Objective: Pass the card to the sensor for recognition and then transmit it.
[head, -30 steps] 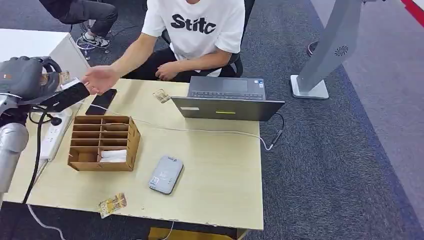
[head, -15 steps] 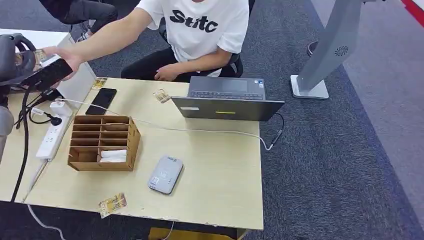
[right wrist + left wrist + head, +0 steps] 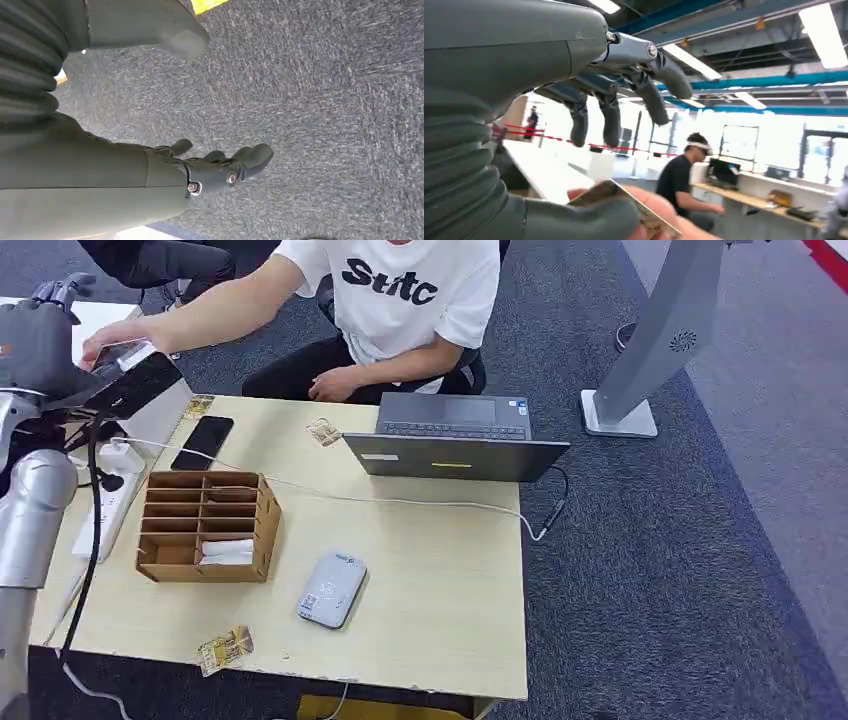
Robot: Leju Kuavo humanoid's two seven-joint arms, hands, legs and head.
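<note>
I see my left hand (image 3: 40, 350) raised at the table's far-left corner; in the left wrist view its dark fingers (image 3: 651, 95) are spread apart above the thick thumb. The card (image 3: 621, 197), thin with a brownish patterned face, lies edge-on against that thumb while a person's hand (image 3: 118, 338) grips it from the other side; I cannot tell whether my thumb presses it. My right hand (image 3: 215, 170) hangs over grey carpet, fingers loosely curled, holding nothing. On the table (image 3: 440, 610) I count one grey card reader (image 3: 331, 589), one wooden slotted organizer (image 3: 207, 526), one laptop (image 3: 455, 437), one black phone (image 3: 203, 442), and three loose cards.
</note>
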